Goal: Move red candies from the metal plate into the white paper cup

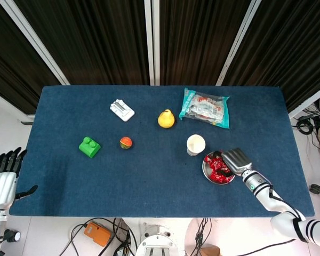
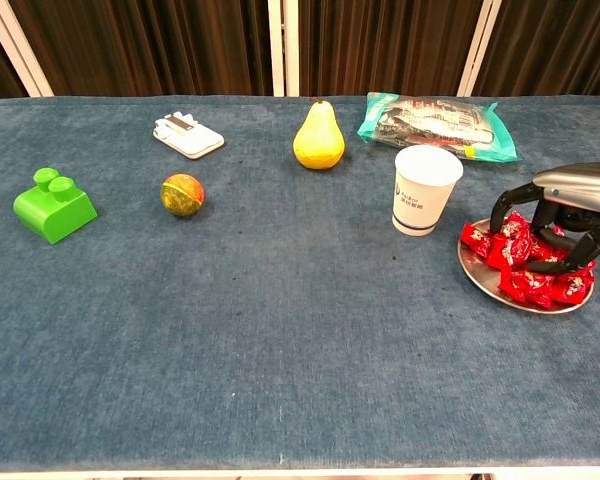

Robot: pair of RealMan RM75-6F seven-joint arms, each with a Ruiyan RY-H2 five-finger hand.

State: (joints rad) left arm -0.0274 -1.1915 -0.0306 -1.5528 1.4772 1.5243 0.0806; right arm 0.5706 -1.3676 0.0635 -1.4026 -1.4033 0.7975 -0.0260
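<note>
Red candies [image 2: 525, 262] are piled in the metal plate [image 2: 477, 274], crinkly foil wrappers with white print, heaped across most of the shallow round dish. Plate sits right of centre on the table, just beside the white paper cup [image 2: 424, 190], which is upright, mouth open, with a small blue logo on the wall; from the head view the cup [image 1: 196, 144] and plate [image 1: 205, 169] look nearly touching, can't tell if they do.

My right hand [image 2: 560, 212] is over the right side of the plate, palm down, dark fingers curled downward into the pile, tips on or among the wrappers (can't tell whether it actually holds one). Silver back of the hand [image 1: 235, 160] faces up, forearm running off toward the near right table edge.

Left hand [image 1: 4, 173] is off the table at the far left, fingers straight and apart, holding nothing.

Other items, well apart from the plate: yellow pear [image 2: 318, 137], upright; clear snack bag with teal edges [image 2: 438, 123] behind the cup; small ball, red and green [image 2: 182, 194]; green two-stud block [image 2: 52, 207]; white flat gadget [image 2: 188, 134].

Table surface [image 2: 280, 340] is dark blue felt-like cloth. Dark pleated curtains [image 1: 101, 37] with white frame bars behind; cables and an orange box [image 1: 98, 232] on the floor at the near edge.
</note>
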